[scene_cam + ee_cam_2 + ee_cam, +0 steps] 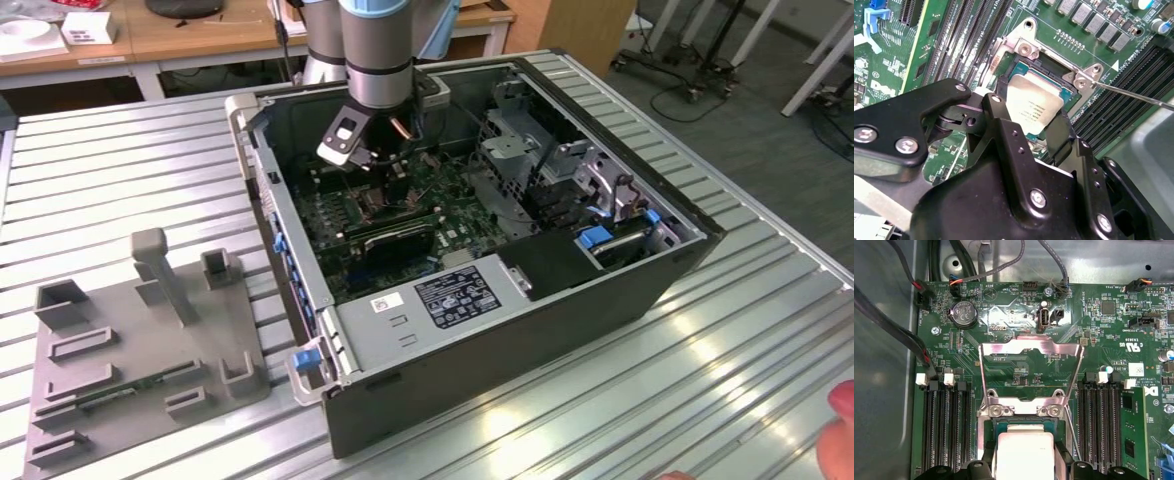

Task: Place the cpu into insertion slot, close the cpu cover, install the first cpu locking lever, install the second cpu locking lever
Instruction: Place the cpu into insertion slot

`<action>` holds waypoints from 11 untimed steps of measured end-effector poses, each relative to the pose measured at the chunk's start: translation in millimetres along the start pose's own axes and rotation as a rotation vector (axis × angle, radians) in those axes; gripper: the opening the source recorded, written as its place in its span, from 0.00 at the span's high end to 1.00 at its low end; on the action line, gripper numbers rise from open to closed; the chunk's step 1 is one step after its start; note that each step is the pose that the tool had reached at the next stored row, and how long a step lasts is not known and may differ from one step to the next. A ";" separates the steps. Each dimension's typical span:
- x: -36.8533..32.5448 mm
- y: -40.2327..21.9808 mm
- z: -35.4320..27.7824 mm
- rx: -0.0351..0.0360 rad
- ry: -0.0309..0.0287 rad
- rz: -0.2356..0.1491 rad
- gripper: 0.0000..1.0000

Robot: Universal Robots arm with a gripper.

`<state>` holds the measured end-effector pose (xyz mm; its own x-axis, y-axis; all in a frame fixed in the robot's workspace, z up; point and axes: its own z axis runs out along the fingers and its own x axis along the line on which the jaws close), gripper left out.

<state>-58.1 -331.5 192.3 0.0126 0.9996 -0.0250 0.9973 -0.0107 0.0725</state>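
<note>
Second wrist view: gripper [1026, 119] holds one cpu [1033, 105] over one insertion slot [1040, 68].

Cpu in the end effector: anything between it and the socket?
Nothing visible. The thin silvery metal cpu cover stands open, clear of the square black insertion slot; the flat silvery-tan cpu in the end effector is right over it.

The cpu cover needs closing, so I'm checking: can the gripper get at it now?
Probably not yet: the gripper holds the cpu at the insertion slot, though the cpu cover stands open, unobstructed.
</note>
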 end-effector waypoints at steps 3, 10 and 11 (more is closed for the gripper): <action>0.0 -0.1 0.7 0.0001 0.0000 0.000 0.46; 0.1 -0.1 1.1 -0.0001 0.0002 0.000 0.46; 0.2 0.0 1.3 -0.0006 0.0007 0.000 0.45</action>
<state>-58.0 -331.4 191.0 0.0125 0.9996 -0.0242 0.9973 -0.0107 0.0731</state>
